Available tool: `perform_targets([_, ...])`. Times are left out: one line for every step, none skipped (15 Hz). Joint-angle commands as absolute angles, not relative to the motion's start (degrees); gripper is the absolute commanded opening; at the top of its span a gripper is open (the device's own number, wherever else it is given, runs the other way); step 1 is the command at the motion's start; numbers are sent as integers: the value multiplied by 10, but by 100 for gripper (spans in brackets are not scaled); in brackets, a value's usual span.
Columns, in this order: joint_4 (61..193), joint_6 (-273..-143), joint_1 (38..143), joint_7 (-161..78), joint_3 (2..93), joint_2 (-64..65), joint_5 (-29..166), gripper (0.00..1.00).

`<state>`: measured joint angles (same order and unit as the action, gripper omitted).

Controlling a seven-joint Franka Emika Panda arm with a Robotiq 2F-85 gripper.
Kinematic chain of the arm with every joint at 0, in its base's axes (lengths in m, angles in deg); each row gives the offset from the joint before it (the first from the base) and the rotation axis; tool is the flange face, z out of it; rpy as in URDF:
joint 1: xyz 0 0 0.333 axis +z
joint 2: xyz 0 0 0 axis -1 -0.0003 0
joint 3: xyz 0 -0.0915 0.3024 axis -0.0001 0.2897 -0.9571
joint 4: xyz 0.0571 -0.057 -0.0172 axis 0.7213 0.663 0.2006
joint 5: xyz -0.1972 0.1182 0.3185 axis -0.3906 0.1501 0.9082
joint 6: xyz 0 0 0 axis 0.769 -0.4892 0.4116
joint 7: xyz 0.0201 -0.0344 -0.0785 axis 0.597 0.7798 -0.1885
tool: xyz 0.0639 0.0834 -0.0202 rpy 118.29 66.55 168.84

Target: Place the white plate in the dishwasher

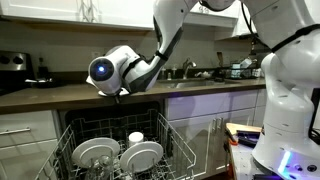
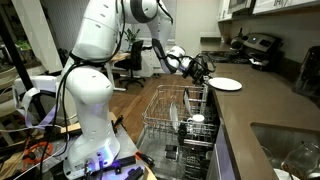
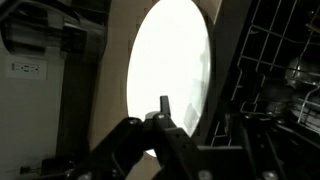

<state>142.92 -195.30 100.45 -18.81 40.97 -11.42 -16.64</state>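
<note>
White plate (image 2: 226,84) lies flat on the dark counter (image 2: 250,112), near its front edge, not in the dishwasher (image 1: 100,118). The arm (image 2: 160,55) reaches across to it, and in that exterior view the jaws sit at the plate's near rim.

In the wrist view the plate fills the middle of the frame as a bright oval. One dark finger (image 3: 163,106) stands in front of its lower rim. I can't tell whether the jaws are pinching the rim or just sitting beside it: the other finger isn't clear and any contact is hidden.

In an exterior view the wrist (image 1: 112,72) hangs over the counter edge and blocks the plate partly.

The dishwasher is open, with the wire rack (image 1: 70,150) pulled out below the counter edge. It also shows at the right of the wrist view. The rack holds two racked plates (image 1: 140,156) standing on edge between the tines, with a small white cup (image 1: 135,137) just behind them.

The rack sits below and just beside the white plate's spot. There is a sink (image 2: 290,150) further along the counter.
</note>
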Motion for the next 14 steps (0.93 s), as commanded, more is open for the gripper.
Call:
perform_targets([1422,-1941,996,-184,403,-123,-184,50])
perform_targets([1422,-1940,996,-185,403,-124,-184,51])
perform_targets([1422,-1940,996,-185,403,-126,-184,50])
perform_targets([1422,-1939,996,-185,403,-126,-184,51])
perform_targets([1422,-1938,996,-185,404,-127,-184,37])
perform_targets([1423,-1937,996,-186,404,-128,-184,25])
perform_targets([1423,-1935,996,-186,404,-129,-184,18])
perform_targets([1423,-1934,995,-186,404,-129,-184,11])
perform_targets([1423,-1933,995,-187,403,-129,-183,7])
perform_targets([1423,-1932,995,-187,403,-129,-182,7])
perform_targets([1422,-1930,996,-188,403,-129,-183,6])
perform_targets([1419,-1925,996,-187,402,-128,-182,5])
perform_targets([1418,-1923,996,-187,402,-129,-182,8])
perform_targets([1417,-1917,996,-188,402,-128,-182,7])
